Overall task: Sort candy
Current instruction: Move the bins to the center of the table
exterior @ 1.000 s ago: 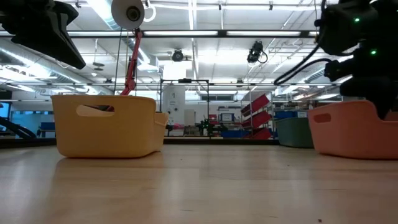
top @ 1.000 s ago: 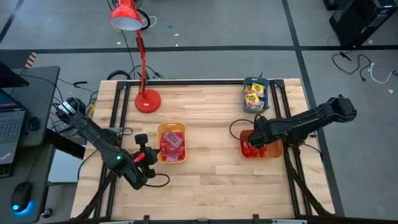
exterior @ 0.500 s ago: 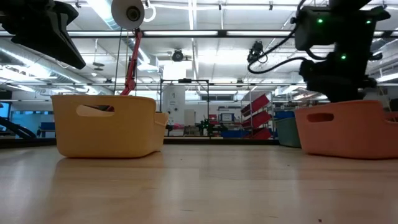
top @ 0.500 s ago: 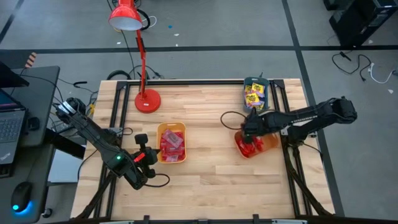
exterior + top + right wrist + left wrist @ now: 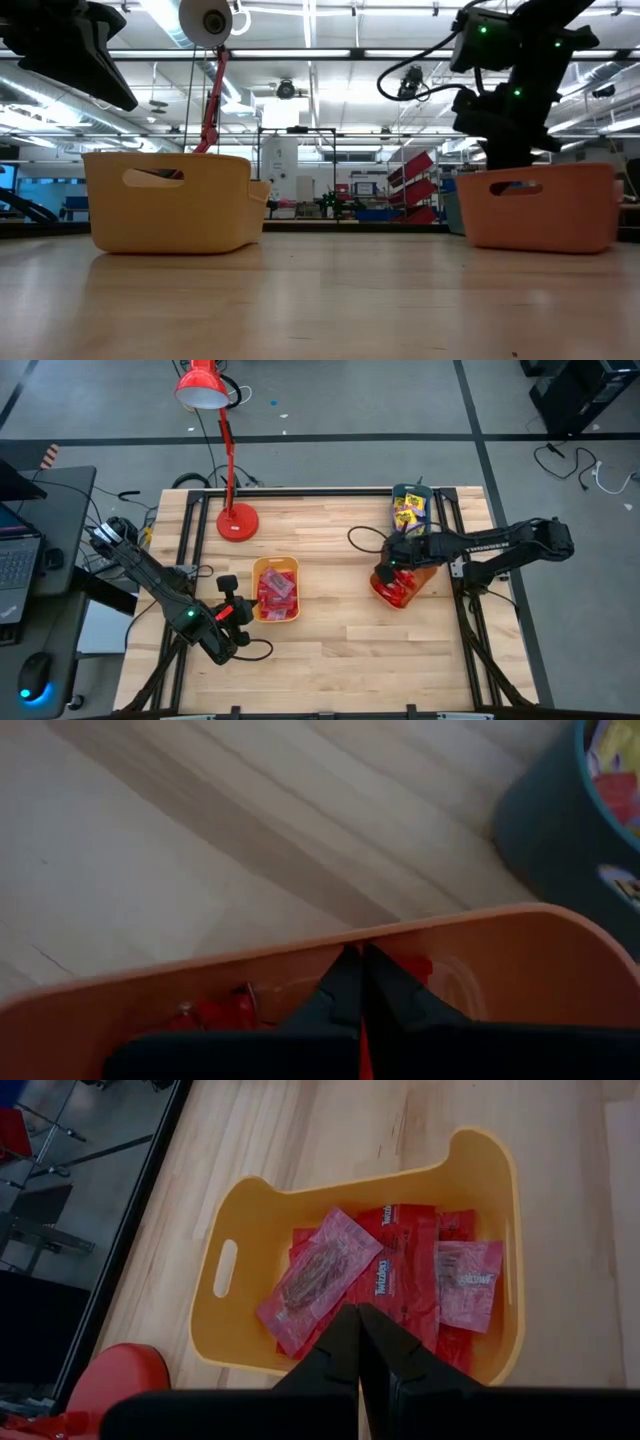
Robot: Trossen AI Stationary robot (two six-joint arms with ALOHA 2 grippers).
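The right tool (image 5: 393, 563) is at the 3 o'clock side of the surface (image 5: 330, 530), lowered onto the orange tray (image 5: 400, 586). Its fingers (image 5: 352, 982) are pressed together at the tray's wall; whether they pinch the wall cannot be told. In the high view this tray sits askew, its long side not parallel to the surface edge. Red candy (image 5: 397, 590) lies inside it.

The left tool (image 5: 240, 612) waits at 8 o'clock, just beside the yellow tray (image 5: 276, 589), its fingers (image 5: 356, 1342) together and holding nothing. The yellow tray holds pinkish-purple candy (image 5: 318, 1277) and red candy (image 5: 405, 1276), overlapping on the tray floor.

A teal tray (image 5: 411, 513) stands at 1 o'clock, near the far edge, just beyond the orange tray. It holds yellow candy (image 5: 408, 514).

A red desk lamp (image 5: 236, 521) stands at 11 o'clock, its shade (image 5: 201, 387) reaching past the far edge.

In the low view, the yellow tray (image 5: 170, 200) and orange tray (image 5: 540, 207) rest well apart on the surface.
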